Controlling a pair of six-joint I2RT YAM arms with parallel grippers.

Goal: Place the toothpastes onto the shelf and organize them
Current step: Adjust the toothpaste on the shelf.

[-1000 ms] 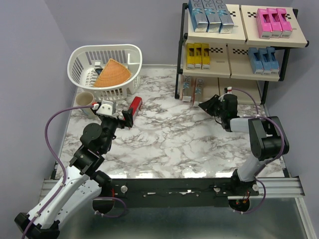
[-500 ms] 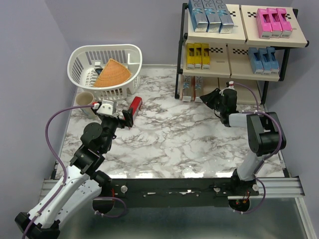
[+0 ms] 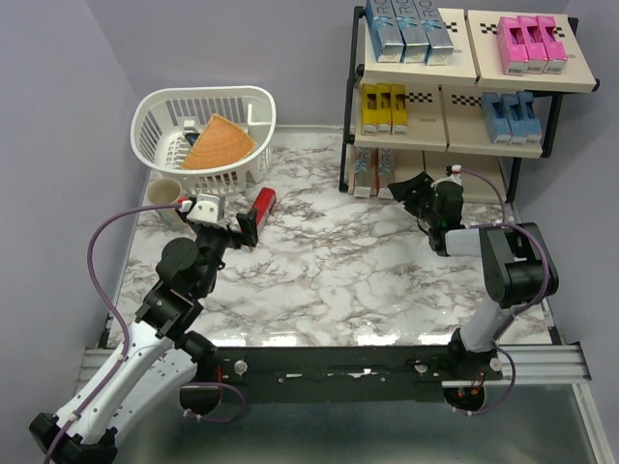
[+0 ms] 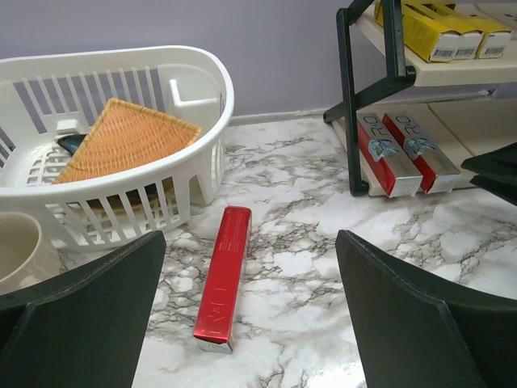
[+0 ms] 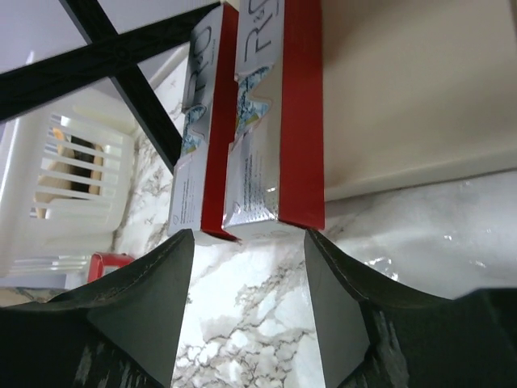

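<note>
Right pincer [image 5: 249,241] parted before two red toothpastes [image 5: 300,105], gripping nothing; left pincer [image 4: 252,242] wide, empty.

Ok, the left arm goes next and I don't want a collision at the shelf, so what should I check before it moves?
1. Is the left end effector open? Ok.
2. Is the loose red carton flat on the table, ahead of that end effector, with nothing on it? Ok.
3. Is the right end effector open? Ok, its jaws stand apart at the ends of the two red cartons.
4. Is there a bare panel on the bottom tier beside those cartons? Ok.
5. Is the way to that tier free? Not ok, the right arm sits in front of it.
6. Are there more cartons in the basket? Cannot tell, a woven piece covers the inside.
</note>
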